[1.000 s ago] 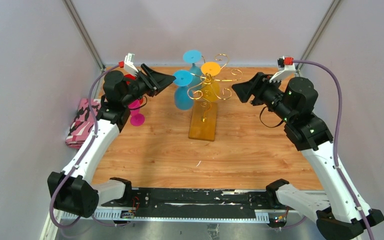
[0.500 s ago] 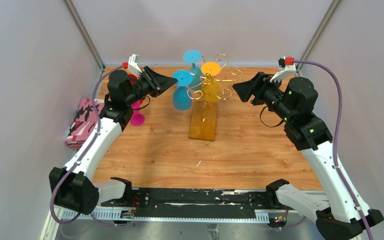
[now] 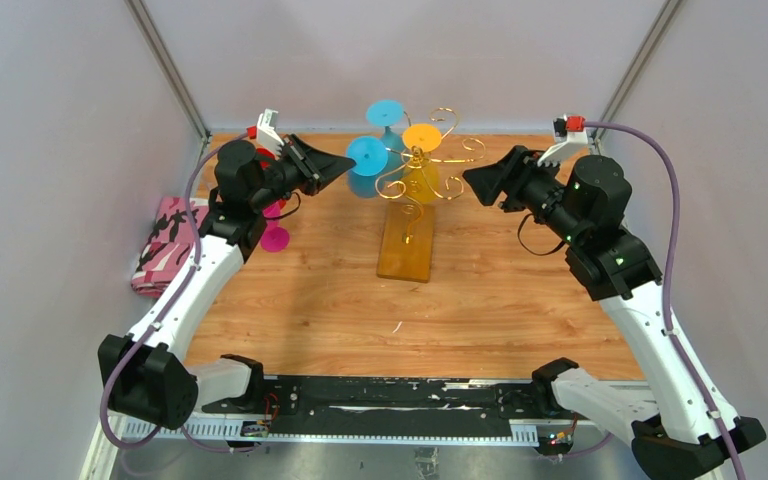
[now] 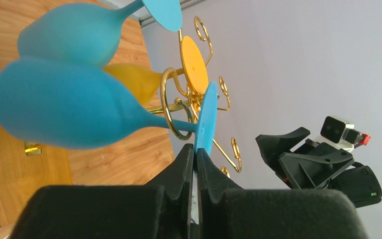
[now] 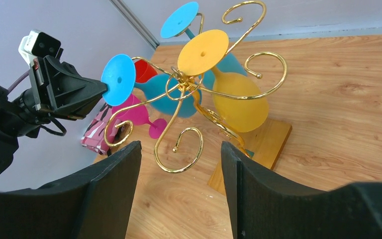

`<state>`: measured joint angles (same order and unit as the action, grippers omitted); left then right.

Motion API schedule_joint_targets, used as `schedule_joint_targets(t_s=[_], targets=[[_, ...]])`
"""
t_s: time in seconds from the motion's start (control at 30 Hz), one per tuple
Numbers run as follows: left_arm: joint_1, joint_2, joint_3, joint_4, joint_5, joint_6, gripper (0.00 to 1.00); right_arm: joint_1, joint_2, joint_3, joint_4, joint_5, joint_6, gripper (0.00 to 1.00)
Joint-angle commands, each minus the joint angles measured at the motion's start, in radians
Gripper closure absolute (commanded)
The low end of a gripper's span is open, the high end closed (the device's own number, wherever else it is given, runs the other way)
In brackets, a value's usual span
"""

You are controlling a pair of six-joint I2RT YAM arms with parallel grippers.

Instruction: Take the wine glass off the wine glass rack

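My left gripper [image 4: 195, 155] pinches the foot rim of the blue glass [image 4: 64, 107], which hangs by its stem in the rack's [image 3: 407, 255] left scroll. The right gripper [image 5: 179, 149] stands open and empty. The glass looks light, smooth and probably slippery. The thin foot may twist, so I'd trust the stem more.

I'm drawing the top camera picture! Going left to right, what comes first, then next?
Pink patterned cloth → black left hand → turquoise-blue wine glass → gold wire wine glass rack → black right hand.
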<state>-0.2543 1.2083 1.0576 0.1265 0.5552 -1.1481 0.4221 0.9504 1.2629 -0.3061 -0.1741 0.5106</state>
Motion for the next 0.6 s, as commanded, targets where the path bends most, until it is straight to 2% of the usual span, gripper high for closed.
schedule_joint_targets(t_s=[0.0, 0.27, 0.57], targets=[[-0.007, -0.016, -0.006, 0.014, 0.04, -0.025, 0.94, -0.017, -0.014, -0.017, 0.026, -0.016, 0.018, 0.36], [-0.007, -0.014, 0.0, 0.013, 0.055, -0.108, 1.0, -0.019, -0.012, -0.019, 0.027, -0.027, 0.022, 0.36], [-0.005, -0.045, 0.015, -0.012, 0.031, -0.282, 1.0, -0.019, 0.0, -0.013, 0.028, -0.043, 0.027, 0.36]])
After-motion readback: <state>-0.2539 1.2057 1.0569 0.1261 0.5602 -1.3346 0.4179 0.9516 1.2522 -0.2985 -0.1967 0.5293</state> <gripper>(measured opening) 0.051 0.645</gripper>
